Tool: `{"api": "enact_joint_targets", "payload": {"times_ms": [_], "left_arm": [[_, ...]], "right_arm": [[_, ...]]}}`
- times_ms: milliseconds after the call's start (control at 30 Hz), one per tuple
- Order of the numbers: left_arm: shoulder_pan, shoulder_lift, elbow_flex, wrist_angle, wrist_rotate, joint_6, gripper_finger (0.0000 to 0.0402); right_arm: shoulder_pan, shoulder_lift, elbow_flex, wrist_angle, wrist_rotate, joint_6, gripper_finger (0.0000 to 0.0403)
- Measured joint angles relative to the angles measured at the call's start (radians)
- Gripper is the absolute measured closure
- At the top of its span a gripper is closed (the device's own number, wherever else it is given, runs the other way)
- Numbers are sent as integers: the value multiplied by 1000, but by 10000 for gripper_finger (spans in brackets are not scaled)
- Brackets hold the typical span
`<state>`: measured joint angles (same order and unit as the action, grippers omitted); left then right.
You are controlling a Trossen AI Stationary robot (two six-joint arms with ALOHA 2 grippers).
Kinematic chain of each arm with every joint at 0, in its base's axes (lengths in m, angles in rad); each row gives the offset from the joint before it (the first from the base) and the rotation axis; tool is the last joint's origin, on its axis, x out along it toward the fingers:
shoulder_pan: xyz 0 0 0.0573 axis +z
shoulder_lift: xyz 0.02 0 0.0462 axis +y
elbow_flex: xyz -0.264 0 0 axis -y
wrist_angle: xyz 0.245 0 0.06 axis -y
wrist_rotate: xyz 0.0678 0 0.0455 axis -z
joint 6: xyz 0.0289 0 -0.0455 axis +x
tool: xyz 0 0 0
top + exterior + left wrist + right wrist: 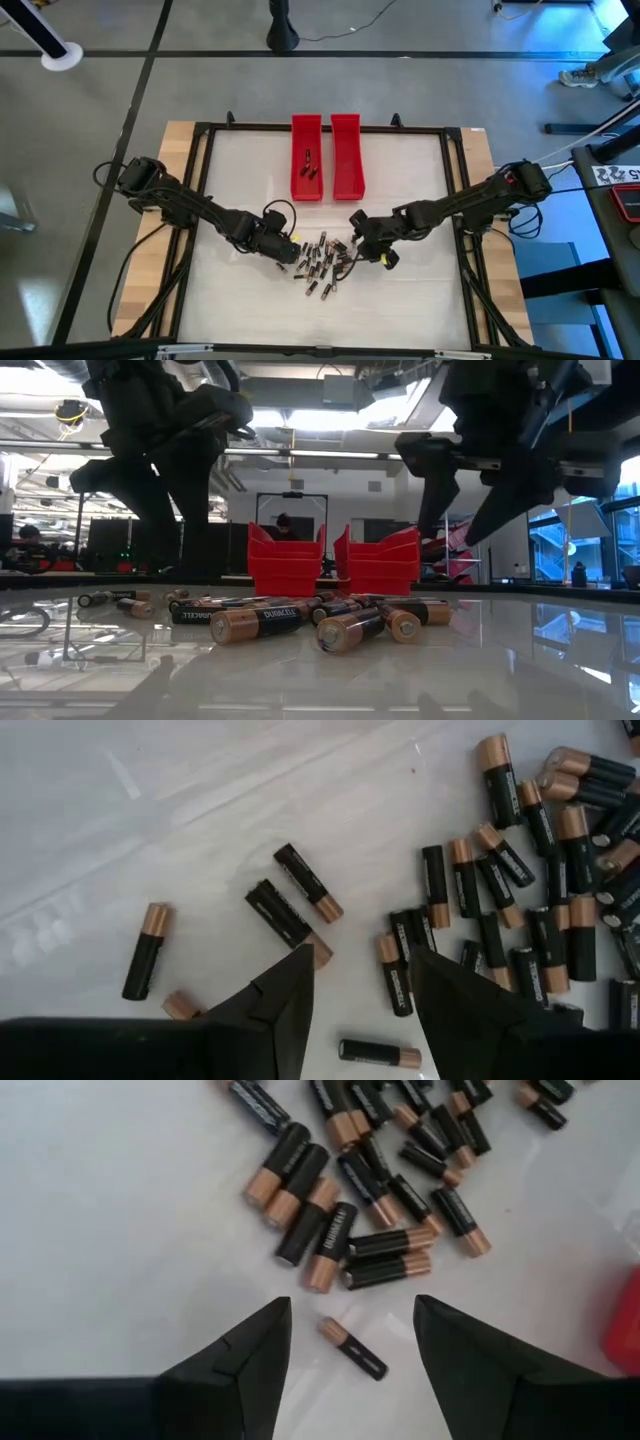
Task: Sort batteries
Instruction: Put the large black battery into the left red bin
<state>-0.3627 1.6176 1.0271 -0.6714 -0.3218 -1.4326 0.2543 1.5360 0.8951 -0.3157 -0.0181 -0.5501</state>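
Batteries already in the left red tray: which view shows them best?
The high view: looking straight down, it shows the batteries in the tray lying inside the left red tray. The low view shows only that tray's outer wall, hiding its contents. The left wrist view shows no tray, and the right wrist view catches only a red sliver.

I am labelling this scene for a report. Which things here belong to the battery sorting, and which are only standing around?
Part of the job:
- batteries piled on the table
- two red trays
- left gripper, open, empty
- right gripper, open, empty

Only around:
- black table frame
- white roll on floor
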Motion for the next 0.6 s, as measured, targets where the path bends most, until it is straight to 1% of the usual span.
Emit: {"api": "enact_joint_targets", "payload": {"times_ms": [233,367,433,600], "left_arm": [[3,28,0,-14,-1,-3,247],[3,53,0,-47,5,-27,247],[5,65,0,-58,6,-32,247],[15,80,0,-43,7,-32,247]], "right_arm": [[-21,11,1,-19,-36,-22,189],[-38,27,1,-14,-34,-25,189],[-40,31,0,-18,-16,-26,189],[-39,35,0,24,-10,-26,189]]}}
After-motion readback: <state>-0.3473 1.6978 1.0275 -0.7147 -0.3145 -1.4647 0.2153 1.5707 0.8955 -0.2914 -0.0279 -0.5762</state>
